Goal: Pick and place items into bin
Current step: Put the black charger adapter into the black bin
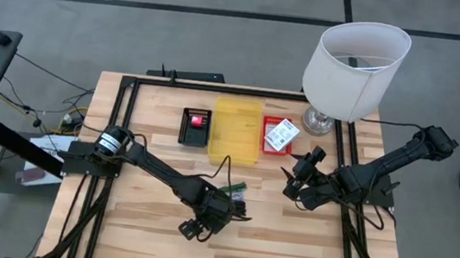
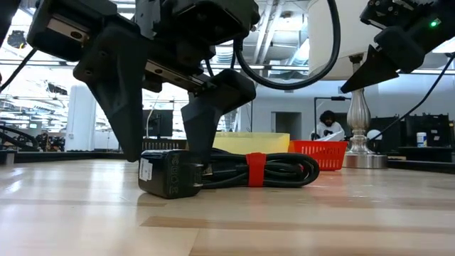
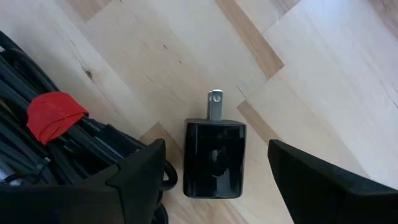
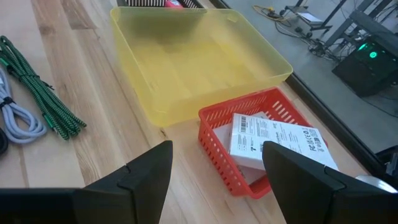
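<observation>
Light wood surface: left claw [image 3: 214,180], released, straddles black plug-in charger block [image 3: 214,158], prong pointing away; right claw [image 4: 214,180] released, farther off.

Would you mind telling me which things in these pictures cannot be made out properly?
- Black tray contents: a red spot, too small in the high view.
- Cable bundle: far side hidden by the left gripper in the low view.
- White packet: print unreadable; right wrist view's fingers cover its corner.
</observation>
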Controlling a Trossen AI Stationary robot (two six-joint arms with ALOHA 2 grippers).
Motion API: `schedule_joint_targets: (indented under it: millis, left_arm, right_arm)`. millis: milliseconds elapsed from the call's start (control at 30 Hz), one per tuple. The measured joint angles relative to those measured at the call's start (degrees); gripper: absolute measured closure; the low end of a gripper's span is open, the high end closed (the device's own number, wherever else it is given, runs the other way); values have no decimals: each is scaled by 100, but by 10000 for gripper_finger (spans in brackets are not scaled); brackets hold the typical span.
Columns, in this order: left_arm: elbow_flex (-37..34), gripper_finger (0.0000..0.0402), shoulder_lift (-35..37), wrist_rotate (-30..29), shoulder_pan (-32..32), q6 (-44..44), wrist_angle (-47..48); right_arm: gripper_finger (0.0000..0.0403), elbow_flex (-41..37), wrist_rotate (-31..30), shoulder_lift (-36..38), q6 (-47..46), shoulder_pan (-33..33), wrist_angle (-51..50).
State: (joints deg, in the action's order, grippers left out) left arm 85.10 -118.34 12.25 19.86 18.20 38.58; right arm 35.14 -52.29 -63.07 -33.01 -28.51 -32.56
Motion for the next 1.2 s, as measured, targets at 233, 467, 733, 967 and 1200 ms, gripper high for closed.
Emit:
schedule_joint_targets:
  millis: [233, 467, 733, 967, 1200]
  left_arm:
    - [-2, 127, -101, 144, -2, -11, 9]
    - [2, 127, -186, 208, -36, -31, -63]
    - [2, 185, -186, 219, -72, -20, -7]
    - [2, 254, -186, 232, -79, 2, 18]
    - [2, 251, -184, 232, -79, -1, 41]
  right_arm:
    - [158, 0, 0, 0, 0, 0, 2]
    - [158, 0, 126, 0, 0, 0, 9]
    - [158, 0, 140, 0, -2, 0, 28]
    - [158, 0, 140, 0, 0, 0, 41]
    - [158, 0, 140, 0, 0, 0, 46]
